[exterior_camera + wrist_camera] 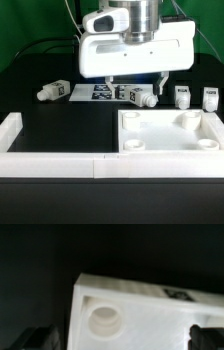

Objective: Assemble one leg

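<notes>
Several small white legs with black-and-white tags lie along the back of the black table: one leg (54,92) at the exterior view's left, one leg (136,96) under the hand, and two legs (182,96) (210,97) at the right. The large white square panel (170,140) lies in front, with round corner holes. My gripper (137,85) hangs open and empty over the panel's far edge, just above the middle leg. In the wrist view my gripper (120,339) shows dark fingers (38,339) on either side of a panel corner (140,308) with its hole (105,319). No leg shows in that view.
The marker board (95,92) lies flat on the table between the left and middle legs. A white raised wall (50,165) runs along the table's front and up the exterior view's left side (10,128).
</notes>
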You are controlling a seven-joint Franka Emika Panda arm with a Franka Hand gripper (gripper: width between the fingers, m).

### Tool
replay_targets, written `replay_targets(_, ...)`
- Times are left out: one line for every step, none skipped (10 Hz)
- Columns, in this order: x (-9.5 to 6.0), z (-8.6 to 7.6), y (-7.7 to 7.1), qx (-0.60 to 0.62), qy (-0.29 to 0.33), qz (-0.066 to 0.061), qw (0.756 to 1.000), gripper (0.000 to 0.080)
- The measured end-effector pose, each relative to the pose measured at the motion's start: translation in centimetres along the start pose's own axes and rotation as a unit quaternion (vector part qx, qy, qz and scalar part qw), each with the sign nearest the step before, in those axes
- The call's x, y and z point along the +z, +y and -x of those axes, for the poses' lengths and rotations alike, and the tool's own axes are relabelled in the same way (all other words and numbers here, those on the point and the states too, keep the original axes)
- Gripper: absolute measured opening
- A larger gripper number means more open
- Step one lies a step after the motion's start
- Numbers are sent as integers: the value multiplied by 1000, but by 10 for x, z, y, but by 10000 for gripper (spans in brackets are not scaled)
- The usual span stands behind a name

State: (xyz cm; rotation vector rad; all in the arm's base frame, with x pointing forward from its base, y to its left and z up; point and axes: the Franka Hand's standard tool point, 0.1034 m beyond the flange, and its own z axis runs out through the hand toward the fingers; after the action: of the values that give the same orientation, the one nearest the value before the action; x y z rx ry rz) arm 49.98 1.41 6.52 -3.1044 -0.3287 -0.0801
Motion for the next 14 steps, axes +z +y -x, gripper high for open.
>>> replay_targets(-1, 18, -11, -12, 16, 4, 1000, 649)
replay_targets(-2, 26, -15, -2, 21, 5, 1000, 649)
replay_targets(-1, 25, -14, -3, 19, 5, 1000, 649)
replay_targets(-1, 25, -14, -3, 19, 5, 1000, 649)
replay_targets(0, 26, -15, -3, 19, 5, 1000, 649)
replay_targets(1, 29, -18, -3, 16, 4, 1000, 649)
replay_targets(7, 41, -28, -10, 4, 1, 1000, 649)
replay_targets(16, 57, -34, -15, -11, -2, 1000, 649)
replay_targets(27, 72, -37, -16, -19, -1, 1000, 649)
replay_targets(38, 84, -43, -19, -18, 1, 1000, 649)
replay_targets(45, 93, -49, -20, -16, 2, 1000, 649)
replay_targets(48, 96, -51, -23, -17, 2, 1000, 649)
replay_targets(47, 94, -50, -22, -16, 2, 1000, 649)
replay_targets(47, 94, -50, -23, -16, 2, 1000, 649)
